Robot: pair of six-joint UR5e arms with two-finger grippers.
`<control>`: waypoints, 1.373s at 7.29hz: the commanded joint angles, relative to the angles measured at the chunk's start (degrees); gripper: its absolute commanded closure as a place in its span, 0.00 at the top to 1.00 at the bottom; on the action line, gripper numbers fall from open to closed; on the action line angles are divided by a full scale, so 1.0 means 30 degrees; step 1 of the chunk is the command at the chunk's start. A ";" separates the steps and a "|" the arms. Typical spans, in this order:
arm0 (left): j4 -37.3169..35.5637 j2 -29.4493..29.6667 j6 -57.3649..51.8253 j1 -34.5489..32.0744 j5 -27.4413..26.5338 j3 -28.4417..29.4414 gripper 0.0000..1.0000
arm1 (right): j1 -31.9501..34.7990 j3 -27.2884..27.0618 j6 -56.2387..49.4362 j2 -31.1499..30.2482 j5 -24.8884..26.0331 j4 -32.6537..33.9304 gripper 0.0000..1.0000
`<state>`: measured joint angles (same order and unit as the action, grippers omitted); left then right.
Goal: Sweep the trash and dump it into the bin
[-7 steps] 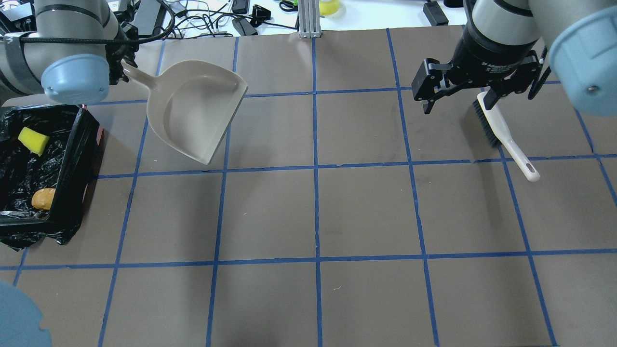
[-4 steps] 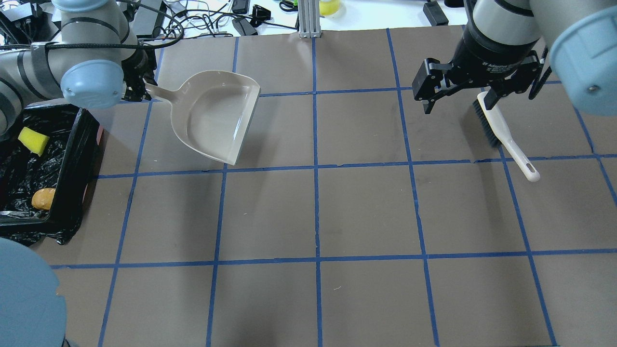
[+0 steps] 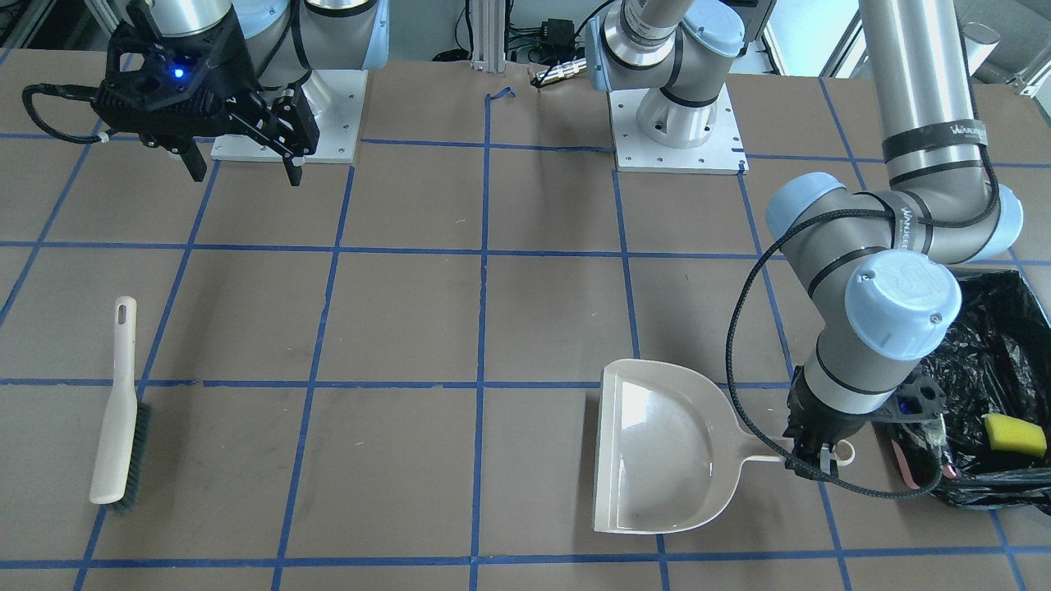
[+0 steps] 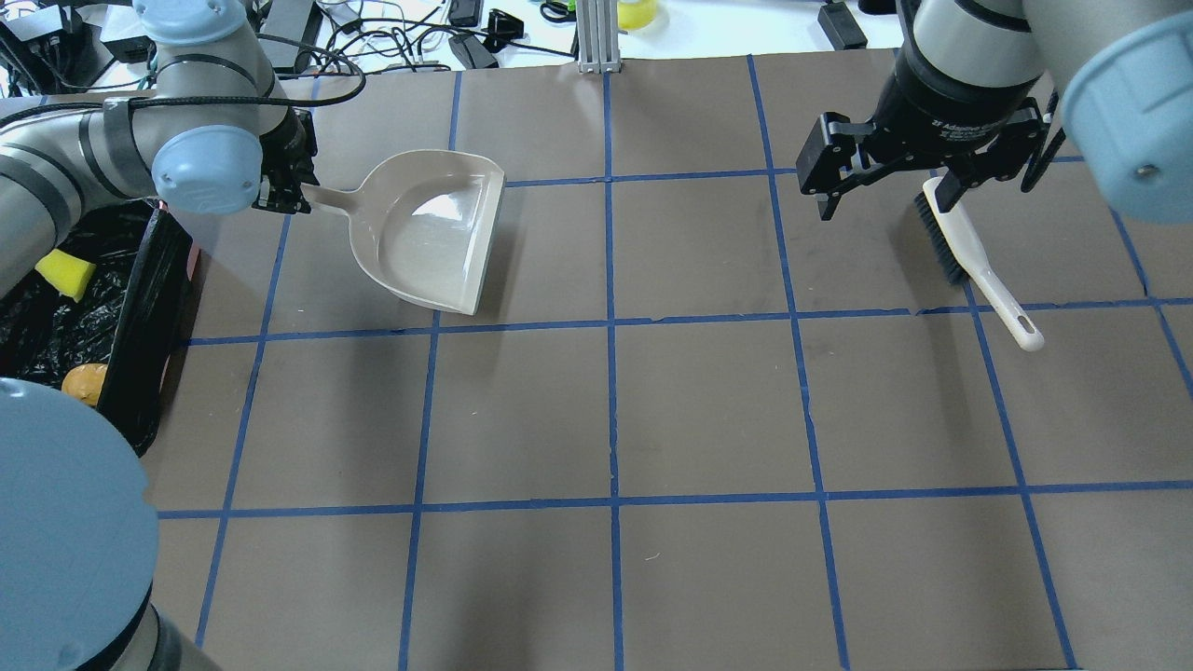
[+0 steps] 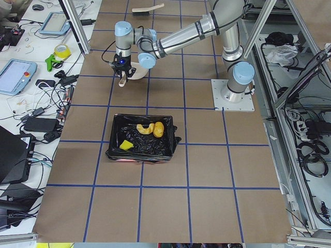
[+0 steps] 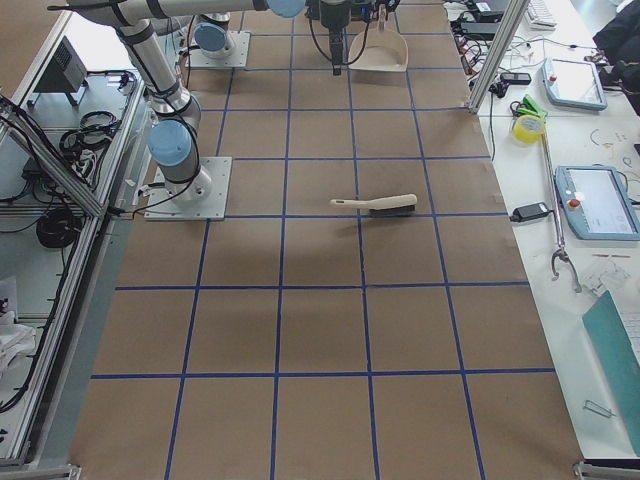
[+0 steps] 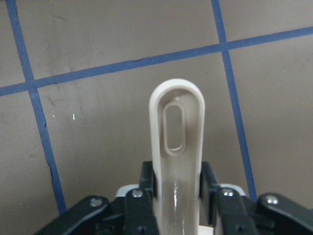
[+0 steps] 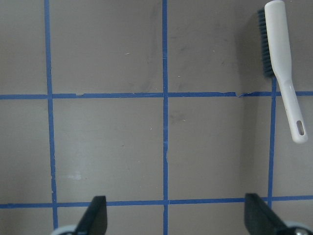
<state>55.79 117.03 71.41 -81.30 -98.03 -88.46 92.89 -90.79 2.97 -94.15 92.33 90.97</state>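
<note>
The bin (image 4: 149,308) with its black bag stands at the table's left edge. In it lie the trash pieces: a yellow sponge chunk (image 4: 65,272), an orange lump (image 4: 84,382) and a pale curved crescent (image 5: 144,128). My left gripper (image 4: 284,182) is shut on the handle (image 7: 176,147) of the beige dustpan (image 4: 429,233). The pan lies level, low over the table just right of the bin, its mouth facing right. My right gripper (image 4: 884,207) hangs open and empty above the table, beside the brush (image 4: 969,252).
The white-handled brush (image 3: 115,427) lies flat on the brown mat near the far right, bristles toward the robot's left. Cables and devices crowd the white bench beyond the table's far edge (image 4: 596,65). A black cable loops around the left wrist (image 3: 739,394).
The left arm lowered the dustpan beside the bin, turning it from a tilted pose to level and low. The right arm and the brush have not moved.
</note>
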 commanded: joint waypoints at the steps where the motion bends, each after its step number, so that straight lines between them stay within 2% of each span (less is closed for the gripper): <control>1: -0.0022 0.0977 0.0510 0.0265 -0.0019 0.0512 0.00 | 0.0003 0.0000 -0.0023 -0.0023 0.0013 0.0000 1.00; 6: -0.0023 0.1859 0.0660 0.0646 -0.0049 0.0834 0.00 | 0.0003 0.0000 -0.0052 -0.0023 0.0013 -0.0029 1.00; 10: -0.0169 0.1743 0.1217 0.0646 0.0535 0.0543 0.00 | 0.0003 0.0000 -0.0052 -0.0023 0.0013 0.0000 1.00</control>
<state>55.37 122.43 74.89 -79.37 -97.21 -86.44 92.90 -90.79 2.81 -94.22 92.37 90.96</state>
